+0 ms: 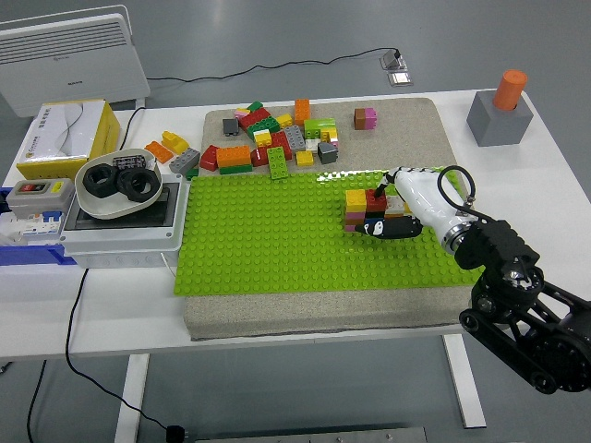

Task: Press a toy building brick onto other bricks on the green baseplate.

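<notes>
On the right half of the green baseplate stands a small stack of bricks: a yellow brick and a red brick on top, pink and orange ones beneath. My right hand reaches in from the lower right. Its white palm and black fingers rest against the stack's right side and on the red brick. The fingers curl around the stack. The left arm does not show.
A heap of loose bricks lies on the beige mat behind the baseplate, with a brown and pink brick apart. A grey box holding black rings sits left. A grey block with an orange cylinder stands far right.
</notes>
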Controlling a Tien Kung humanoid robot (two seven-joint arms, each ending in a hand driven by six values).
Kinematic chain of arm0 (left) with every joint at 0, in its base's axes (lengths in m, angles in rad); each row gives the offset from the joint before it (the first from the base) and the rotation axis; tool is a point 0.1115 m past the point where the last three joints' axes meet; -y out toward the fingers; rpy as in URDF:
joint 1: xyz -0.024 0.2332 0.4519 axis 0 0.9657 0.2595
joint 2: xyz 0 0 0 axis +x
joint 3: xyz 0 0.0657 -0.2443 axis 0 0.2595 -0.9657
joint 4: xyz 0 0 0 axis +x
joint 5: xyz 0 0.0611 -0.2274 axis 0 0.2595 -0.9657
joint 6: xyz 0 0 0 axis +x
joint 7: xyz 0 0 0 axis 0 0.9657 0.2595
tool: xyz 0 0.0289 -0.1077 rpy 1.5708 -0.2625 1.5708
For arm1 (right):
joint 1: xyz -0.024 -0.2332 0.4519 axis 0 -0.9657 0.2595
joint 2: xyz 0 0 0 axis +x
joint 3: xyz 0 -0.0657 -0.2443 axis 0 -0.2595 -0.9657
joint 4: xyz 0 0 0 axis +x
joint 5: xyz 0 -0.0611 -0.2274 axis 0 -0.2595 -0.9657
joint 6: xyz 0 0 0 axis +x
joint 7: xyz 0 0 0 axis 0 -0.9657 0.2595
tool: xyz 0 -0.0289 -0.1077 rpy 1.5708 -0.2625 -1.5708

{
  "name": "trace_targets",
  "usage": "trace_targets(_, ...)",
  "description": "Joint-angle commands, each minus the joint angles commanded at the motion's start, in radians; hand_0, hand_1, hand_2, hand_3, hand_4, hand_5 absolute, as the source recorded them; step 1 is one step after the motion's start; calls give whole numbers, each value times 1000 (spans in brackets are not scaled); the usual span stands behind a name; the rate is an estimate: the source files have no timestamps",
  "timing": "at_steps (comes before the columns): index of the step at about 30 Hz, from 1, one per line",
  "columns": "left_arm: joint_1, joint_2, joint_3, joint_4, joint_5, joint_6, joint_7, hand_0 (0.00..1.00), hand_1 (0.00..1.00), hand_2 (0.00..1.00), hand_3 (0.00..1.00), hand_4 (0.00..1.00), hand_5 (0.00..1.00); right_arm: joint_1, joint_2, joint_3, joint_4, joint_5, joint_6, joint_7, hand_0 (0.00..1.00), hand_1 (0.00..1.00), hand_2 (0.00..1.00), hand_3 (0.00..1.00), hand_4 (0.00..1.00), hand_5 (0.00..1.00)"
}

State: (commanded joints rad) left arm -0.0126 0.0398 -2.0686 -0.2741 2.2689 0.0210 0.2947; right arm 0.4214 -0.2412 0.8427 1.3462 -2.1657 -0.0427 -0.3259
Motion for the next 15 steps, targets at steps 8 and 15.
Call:
trace_targets(8, 1, 0, 0, 0, 0, 1, -1, 769, 705, 655, 483, 572, 487, 0, -1, -2, -1, -2, 1, -1, 843, 815, 841, 582, 975, 597)
trace_targets(15, 3, 0, -2, 2, 0, 1, -1, 770, 705, 655, 482, 573, 487, 5, -12, 4, 22, 7, -6, 2, 843, 813, 841, 579, 974, 595)
